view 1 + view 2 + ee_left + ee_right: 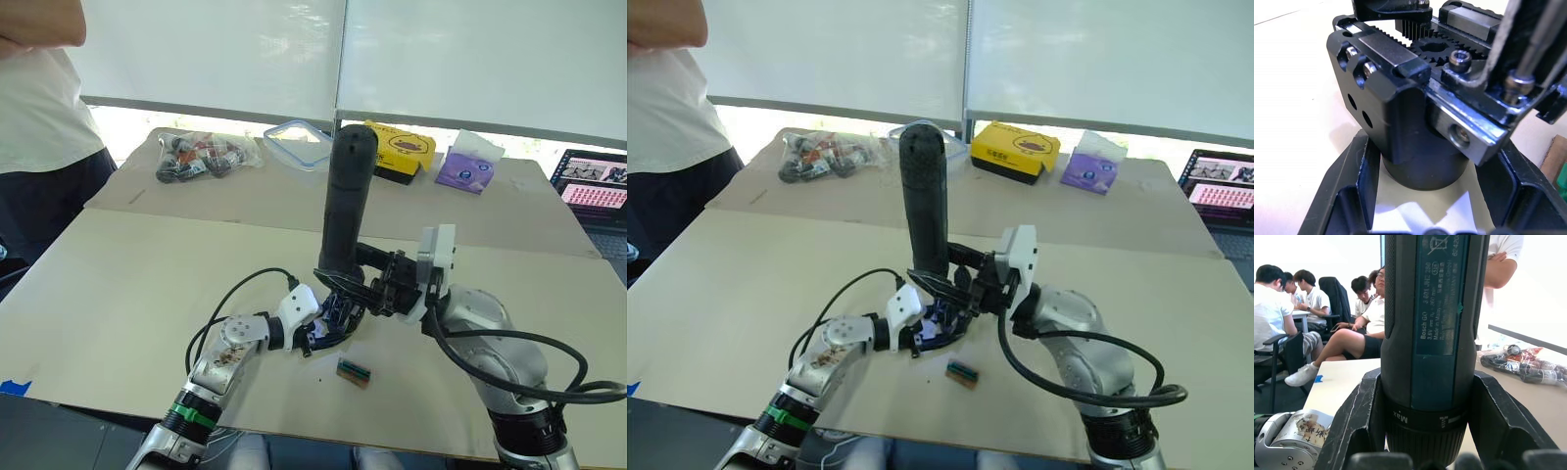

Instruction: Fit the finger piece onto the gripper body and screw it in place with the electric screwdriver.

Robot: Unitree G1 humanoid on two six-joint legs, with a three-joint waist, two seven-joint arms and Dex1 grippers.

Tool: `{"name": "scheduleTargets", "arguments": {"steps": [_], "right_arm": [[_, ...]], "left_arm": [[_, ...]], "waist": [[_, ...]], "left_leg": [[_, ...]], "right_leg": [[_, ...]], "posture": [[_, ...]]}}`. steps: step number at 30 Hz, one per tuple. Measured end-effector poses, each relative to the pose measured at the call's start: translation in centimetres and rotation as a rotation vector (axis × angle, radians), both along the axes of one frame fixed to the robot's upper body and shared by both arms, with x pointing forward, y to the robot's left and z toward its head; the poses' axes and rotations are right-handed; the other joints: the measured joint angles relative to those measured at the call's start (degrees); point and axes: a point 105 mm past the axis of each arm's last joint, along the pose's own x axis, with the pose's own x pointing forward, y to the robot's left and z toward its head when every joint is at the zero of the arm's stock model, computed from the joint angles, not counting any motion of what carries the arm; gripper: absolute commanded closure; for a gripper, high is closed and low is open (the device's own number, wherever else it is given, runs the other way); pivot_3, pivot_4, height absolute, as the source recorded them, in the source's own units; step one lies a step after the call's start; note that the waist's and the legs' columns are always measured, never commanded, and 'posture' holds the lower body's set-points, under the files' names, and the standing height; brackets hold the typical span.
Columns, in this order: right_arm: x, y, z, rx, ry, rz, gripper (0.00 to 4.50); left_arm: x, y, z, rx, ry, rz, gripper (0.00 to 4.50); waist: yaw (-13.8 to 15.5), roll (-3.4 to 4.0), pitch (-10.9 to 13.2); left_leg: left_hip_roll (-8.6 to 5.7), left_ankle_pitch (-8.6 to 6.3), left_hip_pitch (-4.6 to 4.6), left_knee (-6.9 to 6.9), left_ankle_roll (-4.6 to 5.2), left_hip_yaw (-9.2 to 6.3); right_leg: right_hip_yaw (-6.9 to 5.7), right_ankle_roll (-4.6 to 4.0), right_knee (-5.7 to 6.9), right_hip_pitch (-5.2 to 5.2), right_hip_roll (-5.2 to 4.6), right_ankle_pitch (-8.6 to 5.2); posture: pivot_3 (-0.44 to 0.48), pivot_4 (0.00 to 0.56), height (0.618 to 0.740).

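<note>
The electric screwdriver (348,196) stands upright over the table's middle, its bit pointing down. My right gripper (345,282) is shut on its lower barrel, and its fingers (1356,421) press both sides of the barrel. Just below, my left gripper (328,328) is shut on the gripper body (1400,98), a black block with gear teeth on top. Its fingers (1359,181) clamp the round base. The thin metal bit (1540,44) rests on a screw head at the body's edge. A black plate (1542,100) under that screw may be the finger piece; I cannot tell.
A small green-and-brown block (354,371) lies just in front of the grippers. At the table's far side are a bag of parts (201,157), a clear lid (297,144), a yellow box (400,149), a purple pack (468,166) and a laptop (593,184). A person (39,108) stands at the far left.
</note>
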Motion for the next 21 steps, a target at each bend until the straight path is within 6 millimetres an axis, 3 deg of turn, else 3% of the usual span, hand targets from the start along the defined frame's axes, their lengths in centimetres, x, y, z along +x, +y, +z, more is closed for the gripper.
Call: {"name": "scheduleTargets", "arguments": {"steps": [21], "right_arm": [[0.12,-0.68,0.50,-0.030,-0.013,0.021,2.58]], "left_arm": [[0.18,-0.19,-0.10,-0.004,-0.003,-0.003,2.21]], "waist": [[0.14,-0.01,-0.03]], "left_leg": [[0.00,-0.07,0.02,0.06,-0.11,-0.02]], "right_leg": [[-0.03,-0.01,-0.06,0.00,-0.03,0.01]], "posture": [[0.000,0.150,0.740]]}}
